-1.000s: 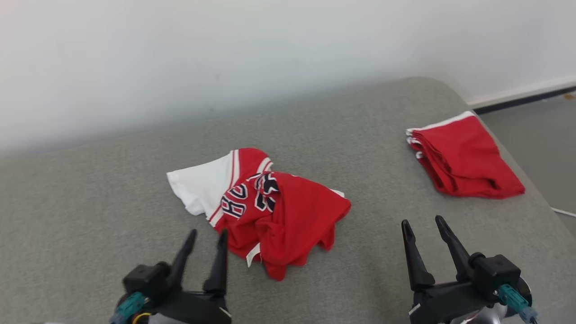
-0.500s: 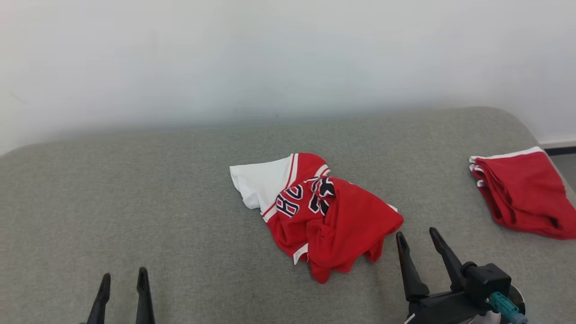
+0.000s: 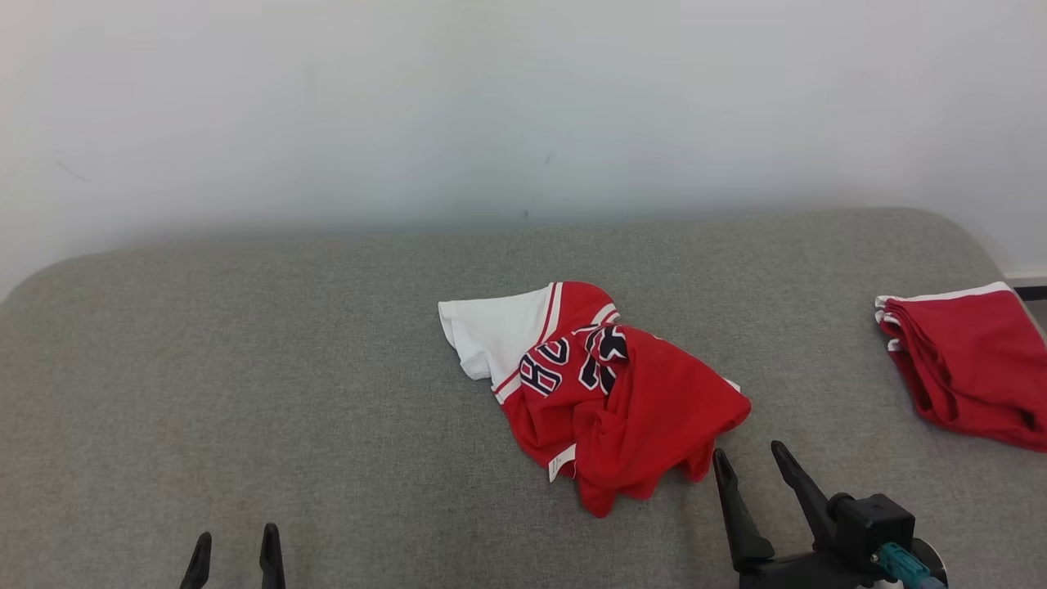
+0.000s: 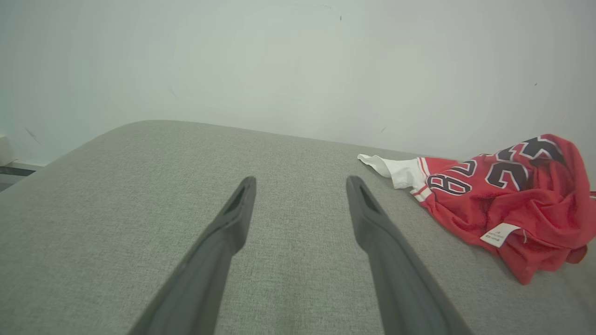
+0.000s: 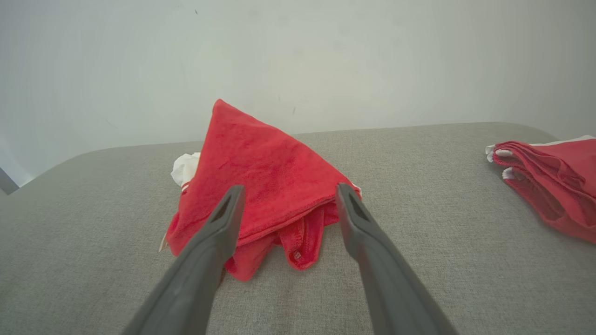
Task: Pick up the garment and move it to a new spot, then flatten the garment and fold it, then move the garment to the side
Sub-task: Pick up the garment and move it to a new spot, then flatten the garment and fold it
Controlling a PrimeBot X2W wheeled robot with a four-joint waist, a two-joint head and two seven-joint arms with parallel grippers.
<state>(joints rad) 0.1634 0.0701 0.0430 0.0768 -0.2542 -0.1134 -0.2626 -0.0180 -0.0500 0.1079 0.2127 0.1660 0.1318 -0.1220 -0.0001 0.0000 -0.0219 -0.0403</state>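
On the grey cushion (image 3: 327, 368), the open right claw (image 3: 748, 450) is nearing the shirt (image 3: 630, 409) while the open left claw (image 3: 235, 533) is retreating, so pickup seems next.

Left hand (image 3: 235, 532) with slim dark tapered fingers (image 3: 269, 555), right hand (image 3: 748, 450) with black boxy housing (image 3: 871, 519), teal connector (image 3: 897, 563)

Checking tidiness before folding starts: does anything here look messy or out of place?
The red-and-white jersey lies crumpled mid-surface, its label poking out. The folded red garment at the right edge looks neat. Nothing spilled or damaged.
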